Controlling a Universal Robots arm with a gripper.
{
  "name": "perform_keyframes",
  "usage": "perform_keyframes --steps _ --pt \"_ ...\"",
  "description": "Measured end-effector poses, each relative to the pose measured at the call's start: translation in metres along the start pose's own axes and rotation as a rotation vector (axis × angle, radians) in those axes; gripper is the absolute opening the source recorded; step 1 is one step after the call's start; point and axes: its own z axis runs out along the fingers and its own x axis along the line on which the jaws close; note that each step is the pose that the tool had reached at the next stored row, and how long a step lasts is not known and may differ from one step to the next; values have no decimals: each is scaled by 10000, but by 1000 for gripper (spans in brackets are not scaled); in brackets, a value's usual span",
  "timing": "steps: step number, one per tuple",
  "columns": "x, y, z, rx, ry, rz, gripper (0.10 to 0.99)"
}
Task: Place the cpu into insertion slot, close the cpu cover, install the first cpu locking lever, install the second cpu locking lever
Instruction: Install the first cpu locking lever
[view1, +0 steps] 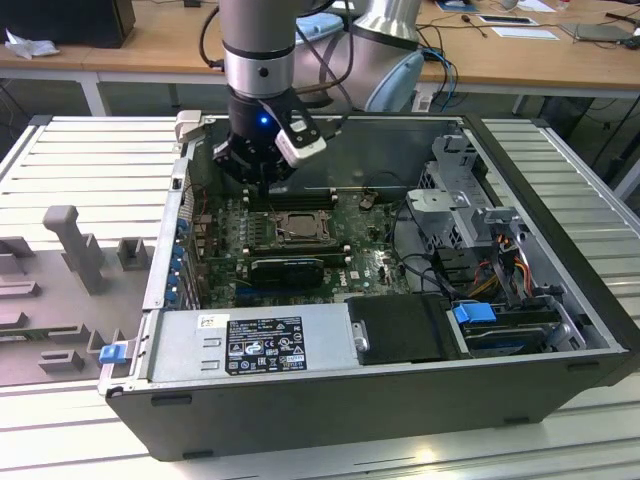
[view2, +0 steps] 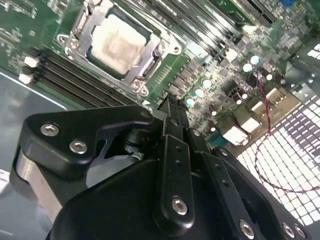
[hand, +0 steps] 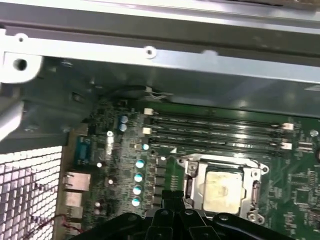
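One black gripper (hand: 173, 196), its pincer pinched narrow and empty, hung above the green circuit board (hand: 300, 185). Just beyond, we saw the pale silver-beige square cpu (hand: 223, 186) seated in the silver-rimmed insertion slot (view2: 102, 64), the thin silvery cpu cover (view2: 134, 76) framing it.

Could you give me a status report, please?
Claw above the motherboard, near the insertion slot. Cpu seated, cpu cover down. No obstruction seen.

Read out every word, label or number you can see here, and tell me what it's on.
Nothing reads clearly.
Black label on the grey housing: print too small.
White sticker beside it: too small.
Face of the cpu: blurred, no legible marking.
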Motion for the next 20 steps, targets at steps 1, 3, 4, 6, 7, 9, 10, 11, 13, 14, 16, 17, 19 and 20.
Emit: perform_keyframes --steps 1,3,4,6,7,9,10,11,13,14,16,17,19,20 --pt "24 3 5 -25 -4 0 106" --pt "92 21 11 -102 -12 0 106" --pt "132 49 13 -132 -15 -1 106" --pt "151 91 18 -149 -17 3 106" --pt "153 109 19 -151 -17 4 106" --pt "151 152 21 -152 -18 3 106" --pt "149 186 23 -152 -18 6 106" --pt "146 217 25 -152 -19 9 106" --pt "135 258 27 -151 -17 11 106" --pt "124 264 28 -153 -18 10 106" --pt "92 262 29 -152 -18 16 106" --pt "79 261 29 -153 -18 17 106" --pt "44 257 29 -151 -17 16 106" --pt "36 256 30 -151 -17 16 106"
